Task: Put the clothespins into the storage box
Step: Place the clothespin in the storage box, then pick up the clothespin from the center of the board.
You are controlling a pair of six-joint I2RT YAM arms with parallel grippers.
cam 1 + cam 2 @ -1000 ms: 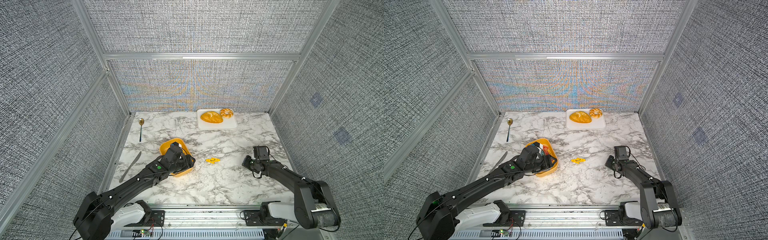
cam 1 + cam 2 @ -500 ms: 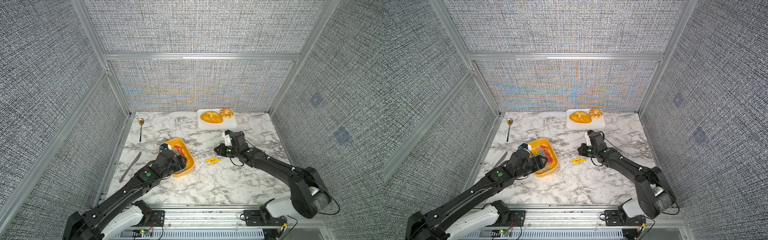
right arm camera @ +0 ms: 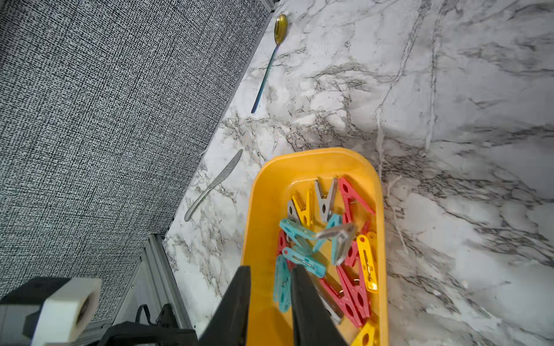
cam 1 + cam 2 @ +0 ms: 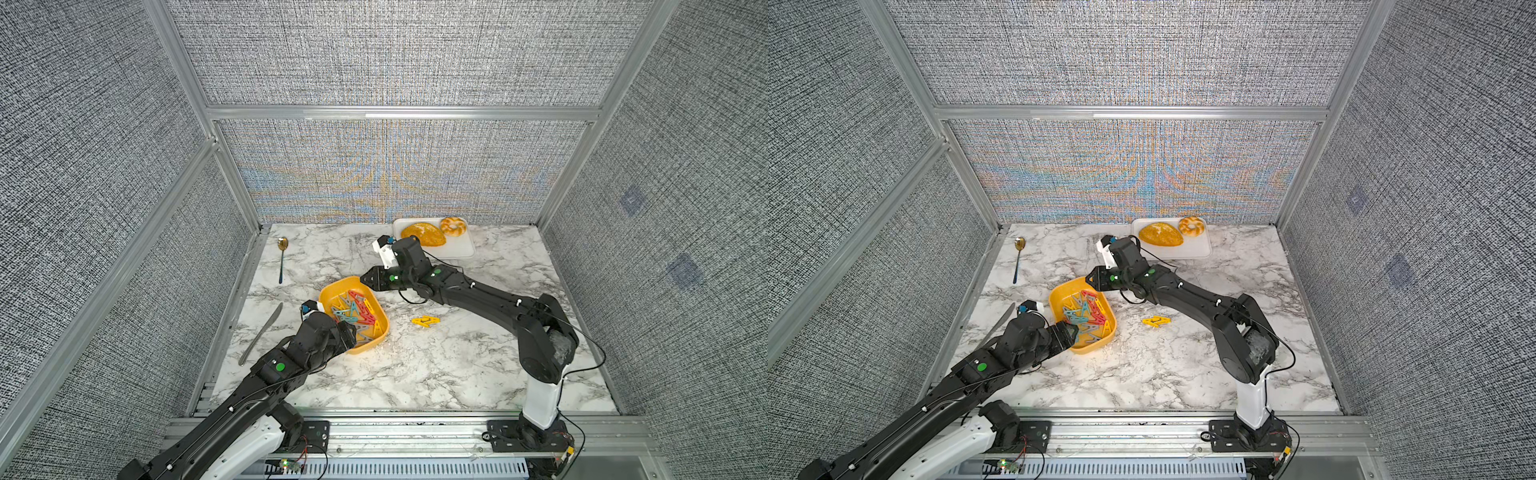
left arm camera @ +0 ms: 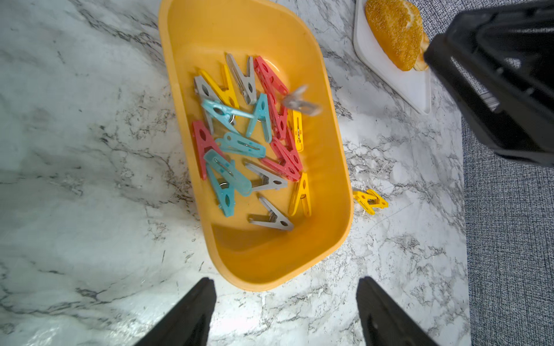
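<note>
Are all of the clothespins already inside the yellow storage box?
No, in a top view a yellow clothespin lies on the marble table, apart from the storage box.

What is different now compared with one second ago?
The right end effector swung from the table's right side to above the storage box and let a grey clothespin fall in. The left end effector drew back off the box, open. Unchanged: box, loose yellow clothespins, tray, spoon, knife.

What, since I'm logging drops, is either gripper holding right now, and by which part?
Nothing is held. Left gripper: open, empty. Right gripper: parted, empty; a blurred grey clothespin is loose over the storage box.
</note>
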